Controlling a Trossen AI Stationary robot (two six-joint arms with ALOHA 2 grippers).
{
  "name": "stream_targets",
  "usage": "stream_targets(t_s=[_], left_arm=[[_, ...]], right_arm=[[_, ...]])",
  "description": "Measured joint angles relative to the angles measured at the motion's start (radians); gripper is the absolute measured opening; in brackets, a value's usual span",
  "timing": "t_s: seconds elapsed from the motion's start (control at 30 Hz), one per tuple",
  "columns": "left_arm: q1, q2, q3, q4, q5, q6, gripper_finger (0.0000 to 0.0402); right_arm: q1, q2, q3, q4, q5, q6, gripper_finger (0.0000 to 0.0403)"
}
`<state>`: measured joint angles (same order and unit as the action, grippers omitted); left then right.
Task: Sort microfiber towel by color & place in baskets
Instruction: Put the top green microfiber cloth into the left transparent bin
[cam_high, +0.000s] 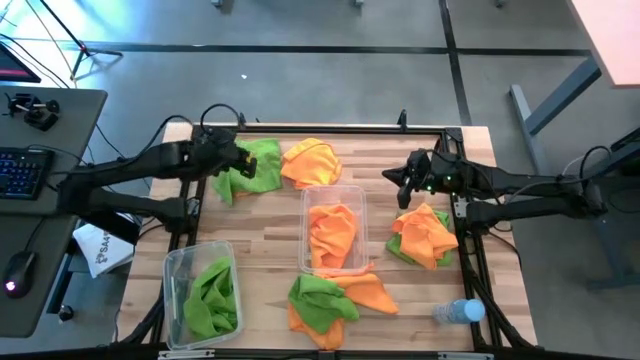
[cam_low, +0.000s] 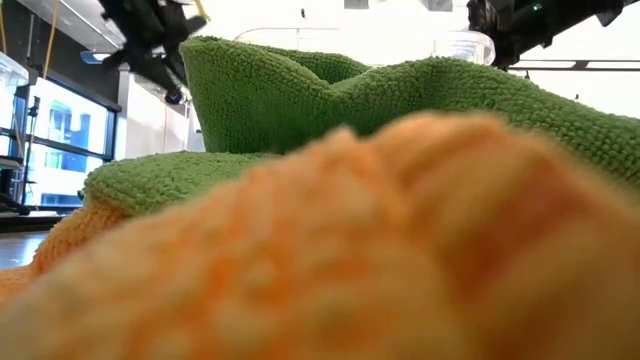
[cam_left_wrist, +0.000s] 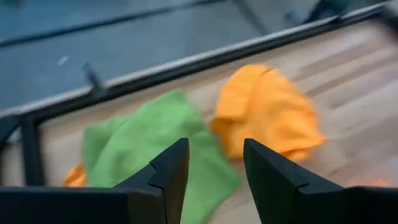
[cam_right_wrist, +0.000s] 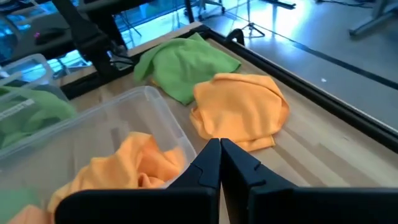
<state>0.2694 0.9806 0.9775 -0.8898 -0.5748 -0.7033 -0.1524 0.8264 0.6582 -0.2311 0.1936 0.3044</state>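
Green towel (cam_high: 252, 165), loose at the table's far left corner, an orange towel (cam_high: 311, 160) just beside it toward the middle; left gripper (cam_high: 238, 160) over its left edge, fingers apart, empty, clearly the nearer arm. Green-towel basket (cam_high: 172, 270) near the front left; orange-towel basket (cam_high: 358, 196) at centre. Right gripper (cam_high: 404, 183) far right of the centre basket, fingers together, empty.
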Motion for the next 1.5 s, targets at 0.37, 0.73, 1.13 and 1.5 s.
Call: stream_targets(t_s=[0.37, 0.73, 1.13, 1.5], left_arm=[[0.284, 0.213, 0.000, -0.091, 0.168, -0.003, 0.0141], [0.427, 0.432, 0.000, -0.190, 0.221, 0.017, 0.0140], [0.435, 0.502, 0.000, -0.188, 0.222, 0.077, 0.0097], [0.429, 0.380, 0.000, -0.186, 0.218, 0.138, 0.0002]], right_arm=[[-0.065, 0.000, 0.000, 0.014, -0.117, -0.063, 0.0000], [-0.072, 0.000, 0.000, -0.009, -0.146, -0.069, 0.0000], [-0.072, 0.000, 0.000, -0.016, -0.146, -0.070, 0.0000], [-0.072, 0.000, 0.000, -0.016, -0.146, -0.046, 0.0000]])
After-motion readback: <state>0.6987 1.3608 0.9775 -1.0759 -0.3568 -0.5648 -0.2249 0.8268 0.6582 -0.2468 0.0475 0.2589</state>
